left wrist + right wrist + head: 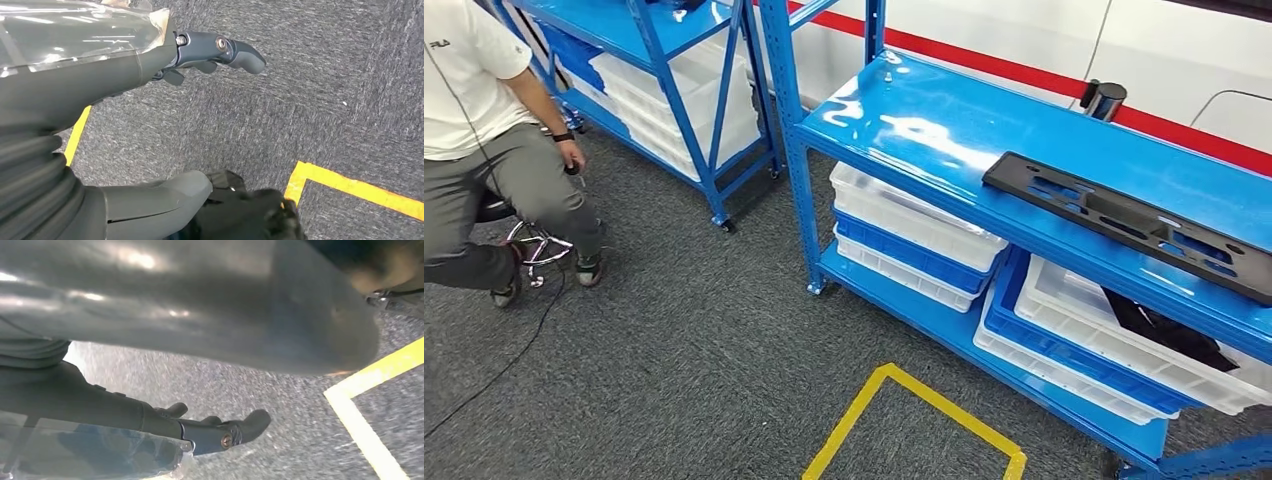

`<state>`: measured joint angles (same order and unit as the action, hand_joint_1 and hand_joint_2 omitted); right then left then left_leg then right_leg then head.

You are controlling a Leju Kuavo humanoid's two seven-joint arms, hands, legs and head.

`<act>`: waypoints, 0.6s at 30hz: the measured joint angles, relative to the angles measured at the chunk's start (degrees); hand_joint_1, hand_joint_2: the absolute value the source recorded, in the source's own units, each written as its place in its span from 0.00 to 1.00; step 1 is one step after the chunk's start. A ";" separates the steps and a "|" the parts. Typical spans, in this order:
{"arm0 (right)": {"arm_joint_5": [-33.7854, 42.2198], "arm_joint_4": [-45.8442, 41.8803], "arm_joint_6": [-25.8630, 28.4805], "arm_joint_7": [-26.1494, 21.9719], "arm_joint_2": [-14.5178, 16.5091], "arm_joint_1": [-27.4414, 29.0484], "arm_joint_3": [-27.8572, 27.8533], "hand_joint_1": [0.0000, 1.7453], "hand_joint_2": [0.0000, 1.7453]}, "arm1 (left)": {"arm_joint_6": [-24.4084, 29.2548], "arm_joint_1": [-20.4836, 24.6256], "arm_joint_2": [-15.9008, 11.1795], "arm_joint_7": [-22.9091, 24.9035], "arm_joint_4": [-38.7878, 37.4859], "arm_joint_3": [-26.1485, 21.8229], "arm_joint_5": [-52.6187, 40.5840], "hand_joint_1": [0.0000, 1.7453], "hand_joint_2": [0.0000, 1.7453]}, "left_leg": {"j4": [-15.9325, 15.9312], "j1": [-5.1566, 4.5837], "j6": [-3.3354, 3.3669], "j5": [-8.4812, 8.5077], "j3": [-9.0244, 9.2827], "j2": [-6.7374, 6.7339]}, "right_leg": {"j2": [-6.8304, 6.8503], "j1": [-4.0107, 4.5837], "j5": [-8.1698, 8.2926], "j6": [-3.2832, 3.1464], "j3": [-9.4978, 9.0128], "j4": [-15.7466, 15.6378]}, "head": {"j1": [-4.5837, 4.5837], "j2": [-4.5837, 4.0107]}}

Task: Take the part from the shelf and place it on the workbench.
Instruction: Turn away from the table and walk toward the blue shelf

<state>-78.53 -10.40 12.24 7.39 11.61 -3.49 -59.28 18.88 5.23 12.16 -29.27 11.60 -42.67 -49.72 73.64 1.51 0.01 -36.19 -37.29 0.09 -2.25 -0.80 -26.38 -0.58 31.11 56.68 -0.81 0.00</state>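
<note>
Black moulded part [1129,224], long, flat and pierced with cut-outs, lies on the blue shelf's [894,120] glossy top; probably light, stiff, slippery, best gripped at both ends. Left hand [210,52] and right hand [215,430] hang over carpet, fingers loose, holding nothing.

The head view looks forward and down from high on the robot onto blue shelving [944,140], grey carpet [674,360] and yellow floor tape [924,400]. Both wrist views sit close behind a hanging hand, left hand [210,52] and right hand [215,432], facing the floor at short range. All three views share the carpet and tape.
</note>
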 joint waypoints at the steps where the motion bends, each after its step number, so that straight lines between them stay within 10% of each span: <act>1: 0.00 0.00 0.00 0.00 0.00 0.02 0.00 0.00 0.00 | 0.00 -0.03 -0.05 0.00 0.01 0.00 0.00 0.00 1.00 | -2.76 -0.02 0.34 2.21 1.01 0.26 | -0.89 0.12 0.00 0.00 -0.12 0.01 | -0.01 0.00; 4: 0.00 -0.02 0.00 0.00 0.17 -0.08 0.00 0.00 0.00 | -0.01 -0.03 -0.26 -0.01 0.00 0.01 -0.02 0.00 1.00 | -13.75 -0.13 1.52 7.94 5.63 3.51 | -3.07 0.47 0.02 0.21 -0.16 0.14 | 0.04 0.00; 6: 0.00 -0.04 0.00 0.00 0.28 -0.08 0.00 0.00 0.00 | -0.04 0.02 -0.36 -0.02 -0.01 0.02 -0.05 0.00 1.00 | -15.71 -0.40 1.78 8.41 6.33 4.30 | -4.04 0.56 0.15 0.77 0.40 0.15 | 0.05 0.00; 10: 0.00 -0.07 0.00 0.00 0.12 -0.09 0.00 0.00 0.00 | -0.07 0.10 -0.28 -0.05 0.01 0.02 -0.07 0.00 1.00 | -17.28 -0.46 2.68 9.47 6.74 1.65 | -1.78 0.50 -1.45 1.53 2.55 3.12 | 0.23 0.00; 14: 0.00 -0.07 0.00 0.00 0.04 -0.17 0.01 0.00 0.00 | -0.08 -0.11 -0.24 -0.07 -0.01 0.01 -0.07 0.00 1.00 | -17.55 -0.45 2.91 9.65 6.54 -1.80 | 1.45 -0.03 -7.58 1.93 9.31 16.92 | 0.70 0.00; 16: 0.00 -0.08 0.00 0.00 -0.05 0.00 0.00 0.00 0.00 | -0.08 -0.12 -0.20 -0.07 -0.01 0.01 -0.07 0.00 1.00 | -17.50 -0.34 2.69 9.55 6.55 -3.35 | 1.98 -0.46 -6.55 3.21 8.04 15.25 | 0.74 0.00; 18: 0.00 -0.11 0.00 0.00 -0.13 -0.01 0.00 0.00 0.00 | -0.08 -0.10 -0.16 -0.07 0.00 0.01 -0.07 0.00 1.00 | -17.30 -0.25 2.13 9.29 6.79 -4.62 | 4.10 -0.86 -3.51 4.26 3.10 6.52 | 0.88 0.00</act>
<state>-78.53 -10.51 12.24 7.39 11.49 -3.49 -59.28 18.80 5.12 12.00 -29.33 11.60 -42.66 -49.79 56.34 1.25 2.14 -26.90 -30.50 -4.52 1.85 -1.66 -29.88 3.69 34.21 63.20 0.07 0.00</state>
